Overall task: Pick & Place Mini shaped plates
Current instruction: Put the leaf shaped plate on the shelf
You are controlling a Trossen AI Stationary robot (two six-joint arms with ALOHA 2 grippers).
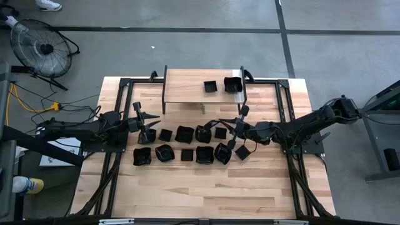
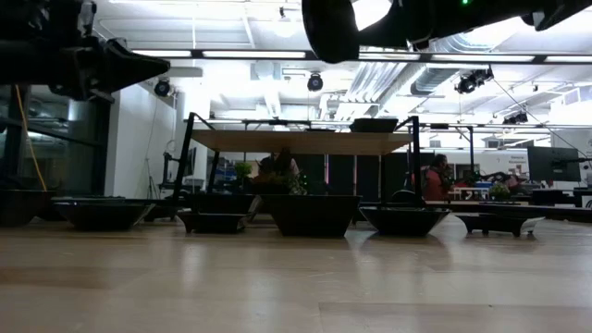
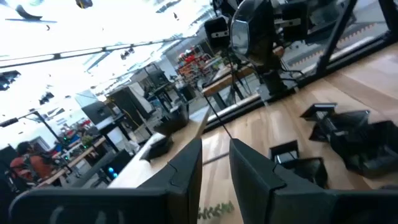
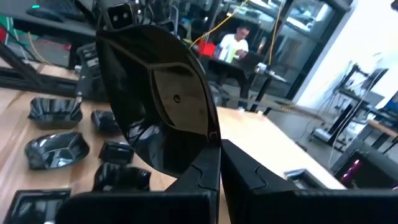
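Several glossy black mini plates lie in two rows on the table [image 1: 187, 145]. Two more plates [image 1: 210, 86] [image 1: 232, 84] rest on a raised wooden shelf [image 1: 187, 87] at the far side. My right gripper [image 4: 221, 155] is shut on one rounded plate [image 4: 161, 106] and hovers over the right end of the rows [image 1: 230, 130]. That plate shows at the top of the low view [image 2: 330, 28]. My left gripper [image 3: 215, 163] hangs above the left end of the rows [image 1: 152, 120], holding nothing, its fingers a narrow gap apart. My right gripper pinches the plate's rim [image 4: 210, 144] between its two fingers at the edge nearest the wrist. The plate is lifted clear of the table and stands tilted up beyond the fingertips, its hollow face toward the wrist camera.
The shelf stands on thin dark legs [image 2: 190, 166] at the far middle, inside a black metal frame [image 1: 119, 87]. Plates on the table [image 2: 310, 213] [image 2: 102, 213] sit below both grippers. Bare wood lies toward the near edge [image 1: 200, 187]. People show in the room behind [image 2: 433, 176].
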